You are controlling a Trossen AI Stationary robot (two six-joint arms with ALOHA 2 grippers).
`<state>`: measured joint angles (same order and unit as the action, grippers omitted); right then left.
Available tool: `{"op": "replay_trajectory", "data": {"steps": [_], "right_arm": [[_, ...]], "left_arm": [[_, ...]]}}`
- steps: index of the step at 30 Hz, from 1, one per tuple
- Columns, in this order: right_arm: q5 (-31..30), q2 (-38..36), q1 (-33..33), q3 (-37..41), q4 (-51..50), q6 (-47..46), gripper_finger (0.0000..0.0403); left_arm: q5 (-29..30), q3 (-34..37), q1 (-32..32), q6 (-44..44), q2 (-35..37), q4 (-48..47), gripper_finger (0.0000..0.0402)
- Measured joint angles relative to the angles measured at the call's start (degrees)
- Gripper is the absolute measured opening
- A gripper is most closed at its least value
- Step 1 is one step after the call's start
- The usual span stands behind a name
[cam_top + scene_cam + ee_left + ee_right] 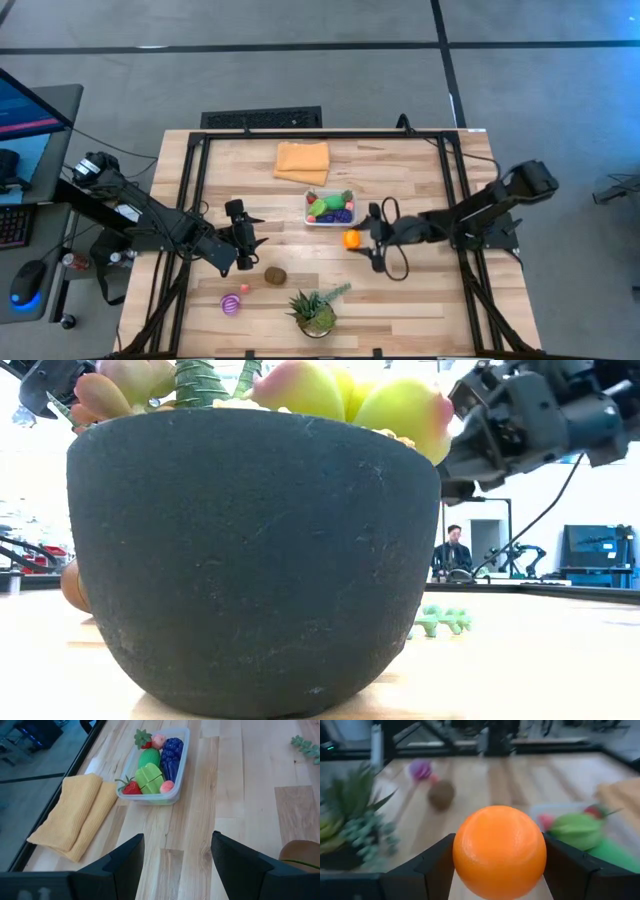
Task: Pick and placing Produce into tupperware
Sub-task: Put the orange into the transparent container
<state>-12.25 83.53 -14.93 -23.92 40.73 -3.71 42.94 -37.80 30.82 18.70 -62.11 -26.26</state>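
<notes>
The tupperware, a clear tub at the table's middle, holds green, purple and red produce. Just off its near right corner is an orange ball, with my right gripper shut on it. My left gripper stands open left of the tub with nothing between its fingers. A brown piece, a striped pink-purple piece and a small pink one lie on the table toward the near edge. My right gripper pinches the orange ball between its two fingers, one on each side at its widest part. The fingers come nearly level from the table's right. The ball sits round and whole between them and appears clear of the table.
A spiky potted plant stands near the front edge, and its dark pot fills the low view. A folded orange cloth lies behind the tub. A black frame borders the table. A person sits far off in the room.
</notes>
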Motion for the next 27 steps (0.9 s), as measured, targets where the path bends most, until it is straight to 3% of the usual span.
{"op": "replay_trajectory", "data": {"steps": [6,15,27], "right_arm": [[0.26,-4.16,6.07,0.00,-1.29,5.14,0.0246],[0.44,-4.35,12.85,0.00,-1.42,5.90,0.0246],[0.44,-2.04,13.93,0.00,1.89,5.24,0.0246]], "left_arm": [[-0.01,0.00,0.01,-0.44,0.00,0.00,0.0220],[1.27,0.00,-0.01,-1.05,0.00,0.00,0.0220],[2.78,0.00,-0.01,-1.61,0.00,0.02,0.0220]]}}
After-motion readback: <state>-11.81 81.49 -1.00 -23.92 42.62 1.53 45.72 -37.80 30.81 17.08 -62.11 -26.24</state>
